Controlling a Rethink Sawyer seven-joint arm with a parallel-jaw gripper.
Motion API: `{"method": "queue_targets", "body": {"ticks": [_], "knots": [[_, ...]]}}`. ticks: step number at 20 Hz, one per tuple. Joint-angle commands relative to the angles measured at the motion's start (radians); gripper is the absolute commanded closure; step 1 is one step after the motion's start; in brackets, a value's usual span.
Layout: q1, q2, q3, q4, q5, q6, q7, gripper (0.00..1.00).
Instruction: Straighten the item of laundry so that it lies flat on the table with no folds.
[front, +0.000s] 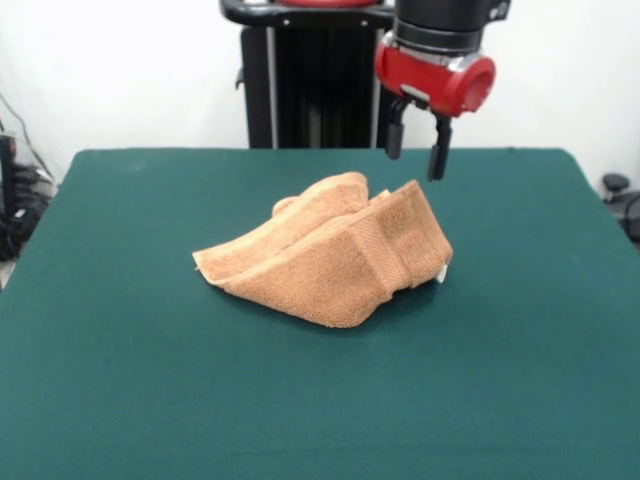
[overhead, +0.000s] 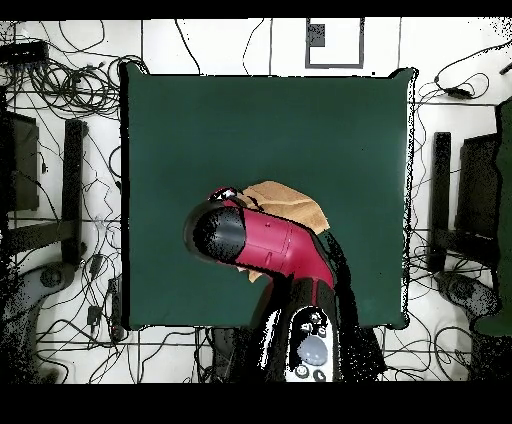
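Overhead view hides most of the towel (overhead: 295, 203): the arm (overhead: 270, 245) lies across it, and only a tan patch shows past the arm's dark head, on the side away from the base. The gripper itself cannot be made out with any certainty from above, since the arm's head is in the way.

In the front view the towel (front: 335, 255) sits near the middle of the table (front: 120, 380), bunched into a folded heap with several layers stacked and one end raised. A woven border band runs down its right face. A small white tag (front: 441, 273) peeks out at the towel's lower right corner; no writing on it can be read. The underside of the heap and the layers inside the folds are hidden.

The gripper (front: 417, 140) hangs above the towel's raised right end, clear of the cloth, with a strip of table showing between its tips and the towel. Its two dark fingers (front: 438, 148) stand apart with a gap between them and nothing held. Above the fingers a red collar is seen, and the arm is cut off by the top edge. A black pedestal (front: 300, 80) stands behind the towel, past the table's far edge, also cut off at the top.

No brand or lettering is legible anywhere. In the overhead view, cables (overhead: 70, 90) sprawl on the floor around the table.
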Motion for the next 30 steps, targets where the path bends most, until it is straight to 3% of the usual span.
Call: {"method": "queue_targets", "body": {"ticks": [1, 18, 30], "knots": [[-0.013, 0.1, 0.081, -0.021, 0.041, 0.01, 0.128, 0.0], [0.007, 0.122, 0.06, -0.069, 0.046, 0.044, 0.152, 0.0], [0.046, 0.118, 0.017, -0.034, 0.138, 0.122, 0.26, 0.0]]}}
